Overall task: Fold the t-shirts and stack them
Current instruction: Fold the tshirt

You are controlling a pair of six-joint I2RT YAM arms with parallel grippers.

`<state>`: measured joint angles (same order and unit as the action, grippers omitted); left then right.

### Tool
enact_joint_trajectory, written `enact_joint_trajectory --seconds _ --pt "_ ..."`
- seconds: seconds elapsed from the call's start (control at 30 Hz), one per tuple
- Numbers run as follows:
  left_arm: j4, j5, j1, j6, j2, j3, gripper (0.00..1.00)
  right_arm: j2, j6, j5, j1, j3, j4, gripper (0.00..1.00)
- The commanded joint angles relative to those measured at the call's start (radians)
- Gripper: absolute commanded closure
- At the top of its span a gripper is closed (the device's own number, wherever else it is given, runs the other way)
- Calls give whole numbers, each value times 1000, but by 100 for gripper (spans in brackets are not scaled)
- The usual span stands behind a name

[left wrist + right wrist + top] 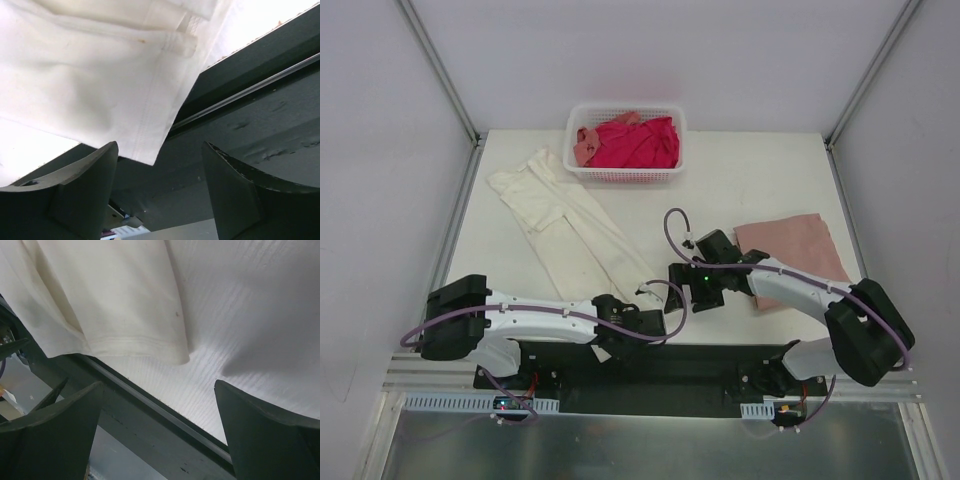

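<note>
At the near edge the black mounting plate point(670, 378) carries both arm bases, and both grippers hang low, close to where that plate meets the white table point(770, 170). The left gripper point(160, 147) has its jaws spread wide with nothing between them. In its wrist view a hemmed corner of the cream t-shirt point(85, 80) shows just above the fingertips and apart from them, with the dark plate and a thin metal rail point(250, 90) behind. The right gripper point(159, 384) is also parted and empty, and its own camera sees another rounded cream corner lying flat on the ribbed table surface, clear of both fingers. From above, the two grippers sit near each other at the table's middle front, the left forearm reaching in from the left and lying across the near end of the cream shirt, so that end is hidden there. This shirt is folded lengthwise into a long narrow strip that runs diagonally from the near centre to the far left. On the right, the dusty pink t-shirt point(798, 248) lies folded in a flat rectangle, and the right forearm crosses over its near part. A purple cable point(672, 228) loops up beside the right wrist. Farthest off, at the middle of the far edge, the white lattice basket point(620, 176) holds the crumpled magenta-red t-shirt point(642, 142) with the salmon t-shirt point(586, 146) bunched against its left wall
</note>
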<state>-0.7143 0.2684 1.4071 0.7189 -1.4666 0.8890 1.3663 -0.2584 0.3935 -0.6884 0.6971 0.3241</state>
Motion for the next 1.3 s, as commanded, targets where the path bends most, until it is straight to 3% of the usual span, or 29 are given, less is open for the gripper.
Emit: enact_joint_trajectory --seconds 0.0,0.1,0.43,0.53,0.67,0.7,0.9,1.0,1.03,1.1,1.27 --pt "-71 -7 3 7 2 -18 37 39 -16 19 -11 42 -31 4" --pt "-67 -35 3 -1 -33 -22 44 62 -24 22 -16 50 -42 6" --pt "-57 46 10 -6 -156 4 51 134 -39 33 -42 81 -63 21" --pt "-68 72 9 19 -173 8 65 142 -45 16 -49 82 -66 25" --pt "-106 124 7 45 -198 16 87 160 -51 4 -56 88 -66 43" --pt "-117 133 4 59 -214 24 100 166 -54 4 -56 91 -66 46" --pt "-192 193 1 105 -250 53 100 172 -61 -15 -60 97 -68 70" --pt "-215 222 1 132 -209 51 100 166 -54 -12 -60 107 -71 85" --pt "-220 227 1 134 -193 51 100 163 -51 -4 -62 108 -74 95" --pt "-226 244 1 145 -138 51 100 152 -41 8 -63 117 -77 99" --pt "-229 276 -2 146 -3 50 100 116 -22 30 -69 143 -92 99"
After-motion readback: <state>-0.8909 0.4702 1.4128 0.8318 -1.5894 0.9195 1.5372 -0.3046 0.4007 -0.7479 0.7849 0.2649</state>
